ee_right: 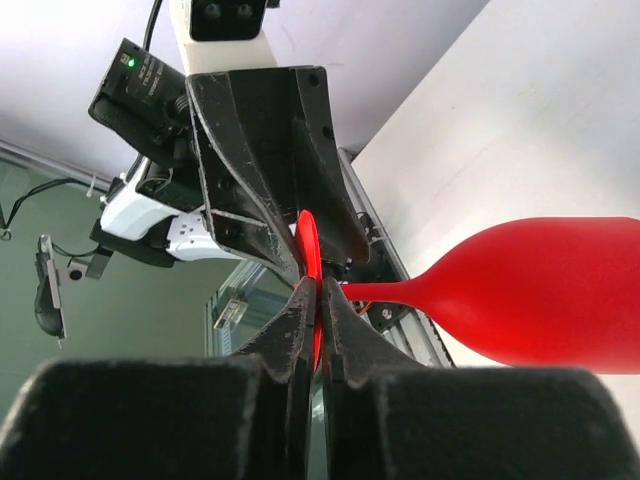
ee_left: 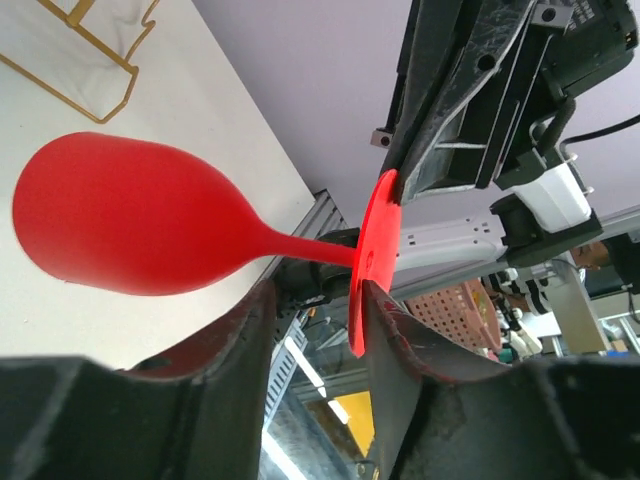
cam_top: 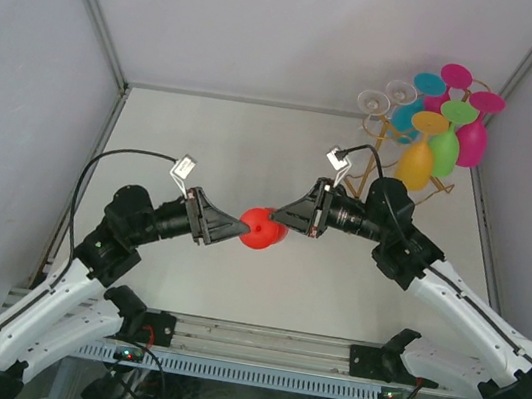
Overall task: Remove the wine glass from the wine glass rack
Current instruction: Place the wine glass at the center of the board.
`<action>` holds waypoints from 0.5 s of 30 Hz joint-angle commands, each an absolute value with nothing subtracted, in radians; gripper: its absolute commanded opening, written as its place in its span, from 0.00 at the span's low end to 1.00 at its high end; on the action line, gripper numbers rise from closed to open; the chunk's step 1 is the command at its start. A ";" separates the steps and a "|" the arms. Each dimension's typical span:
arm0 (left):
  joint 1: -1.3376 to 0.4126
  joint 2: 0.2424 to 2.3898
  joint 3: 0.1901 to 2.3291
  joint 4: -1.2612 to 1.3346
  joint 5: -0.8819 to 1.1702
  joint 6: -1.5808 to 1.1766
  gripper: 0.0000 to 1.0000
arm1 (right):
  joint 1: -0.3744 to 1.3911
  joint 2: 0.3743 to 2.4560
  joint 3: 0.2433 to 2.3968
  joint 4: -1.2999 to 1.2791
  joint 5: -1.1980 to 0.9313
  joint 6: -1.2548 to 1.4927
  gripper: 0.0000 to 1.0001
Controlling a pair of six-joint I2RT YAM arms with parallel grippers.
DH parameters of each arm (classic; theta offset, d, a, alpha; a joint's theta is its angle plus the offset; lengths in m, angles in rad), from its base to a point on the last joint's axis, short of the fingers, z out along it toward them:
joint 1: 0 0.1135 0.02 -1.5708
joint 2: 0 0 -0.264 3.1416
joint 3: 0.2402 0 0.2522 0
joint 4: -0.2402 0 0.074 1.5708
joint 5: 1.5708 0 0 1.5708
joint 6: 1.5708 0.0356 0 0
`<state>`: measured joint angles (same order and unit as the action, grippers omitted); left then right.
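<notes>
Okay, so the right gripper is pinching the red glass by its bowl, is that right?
Not quite. The right gripper is pinching the red glass by its foot, not its bowl; the bowl hangs free. The right wrist view shows it.

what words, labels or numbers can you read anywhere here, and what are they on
No text can be read in any view.
left cable tag, white: too small to read, if it bears print at all.
right cable tag, white: likewise too small.
red wine glass: no print shows on it.
</notes>
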<state>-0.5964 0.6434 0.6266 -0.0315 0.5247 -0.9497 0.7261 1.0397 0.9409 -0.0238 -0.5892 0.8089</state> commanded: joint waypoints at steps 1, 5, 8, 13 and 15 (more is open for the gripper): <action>-0.603 0.642 0.663 0.052 0.523 -0.936 0.41 | 0.750 1.052 0.945 0.055 -0.636 0.795 0.00; -0.603 0.646 0.657 0.062 0.562 -0.926 0.21 | 0.762 1.063 0.945 0.063 -0.648 0.794 0.00; -0.603 0.634 0.650 0.062 0.571 -0.916 0.05 | 0.765 1.064 0.945 0.058 -0.645 0.792 0.00; -0.603 0.601 0.645 0.042 0.550 -0.877 0.00 | 0.765 1.048 0.945 0.013 -0.620 0.762 0.16; -0.603 0.589 0.654 0.011 0.535 -0.850 0.00 | 0.765 1.036 0.945 -0.030 -0.588 0.746 0.37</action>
<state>-0.5995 0.6174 0.6266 0.0132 0.5529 -0.9222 0.7555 1.0695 0.9394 -0.0158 -0.6170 0.7902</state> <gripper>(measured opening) 0.011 0.240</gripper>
